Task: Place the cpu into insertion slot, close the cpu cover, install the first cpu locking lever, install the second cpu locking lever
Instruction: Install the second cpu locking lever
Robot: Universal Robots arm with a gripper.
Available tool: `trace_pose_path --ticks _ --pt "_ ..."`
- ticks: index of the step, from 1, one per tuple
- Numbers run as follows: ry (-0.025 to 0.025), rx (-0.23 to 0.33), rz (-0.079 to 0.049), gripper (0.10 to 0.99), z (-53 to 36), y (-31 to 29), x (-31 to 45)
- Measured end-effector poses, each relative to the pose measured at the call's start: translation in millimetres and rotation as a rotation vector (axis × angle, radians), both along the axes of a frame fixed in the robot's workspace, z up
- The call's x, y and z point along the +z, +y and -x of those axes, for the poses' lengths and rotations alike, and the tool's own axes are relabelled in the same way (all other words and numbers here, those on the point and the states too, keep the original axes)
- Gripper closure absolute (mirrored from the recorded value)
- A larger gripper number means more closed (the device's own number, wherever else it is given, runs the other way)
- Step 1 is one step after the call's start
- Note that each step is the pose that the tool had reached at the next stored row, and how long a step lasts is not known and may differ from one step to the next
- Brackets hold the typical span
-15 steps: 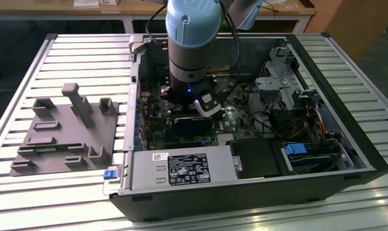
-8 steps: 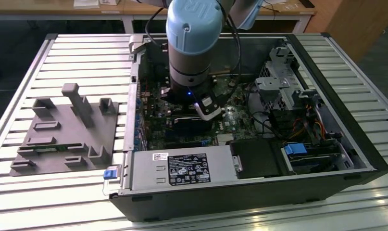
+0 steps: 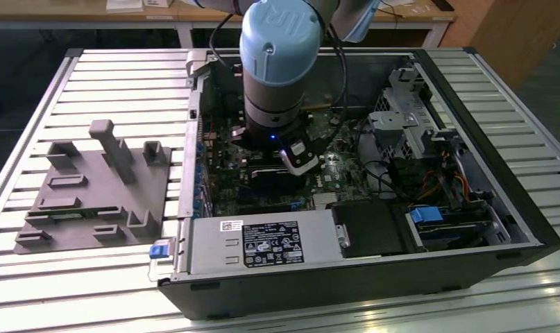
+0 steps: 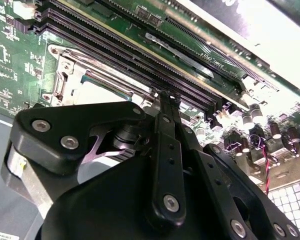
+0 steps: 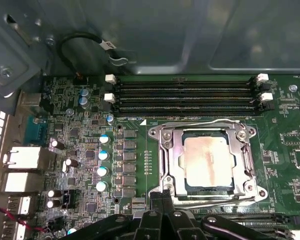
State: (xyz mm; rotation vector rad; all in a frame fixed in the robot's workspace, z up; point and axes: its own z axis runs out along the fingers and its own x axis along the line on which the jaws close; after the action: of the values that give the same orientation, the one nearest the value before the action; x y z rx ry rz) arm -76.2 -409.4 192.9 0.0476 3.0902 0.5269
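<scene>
My claw, its fingers closed together with nothing between them, sits at the bottom of the first wrist view. Just beyond, right of centre, the cpu lies in its slot under the closed cpu cover; memory slots run across farther up.

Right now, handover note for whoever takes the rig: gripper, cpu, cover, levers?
Gripper: down inside the open case, just above the motherboard at the socket's edge; nothing seen held.
cpu: seated in the socket.
cpu cover: down flat, framing the chip.
Locking levers: wire arms lie along the frame's edges; whether they are latched I cannot tell.
Done: cpu in, cover closed. Left: confirm both levers.
</scene>
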Motion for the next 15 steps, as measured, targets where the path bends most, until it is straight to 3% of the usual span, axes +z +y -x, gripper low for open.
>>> trace_pose_path --ticks 15 --pt "0.0 0.0 0.0 0.973 1.7 6.6 -4.0"
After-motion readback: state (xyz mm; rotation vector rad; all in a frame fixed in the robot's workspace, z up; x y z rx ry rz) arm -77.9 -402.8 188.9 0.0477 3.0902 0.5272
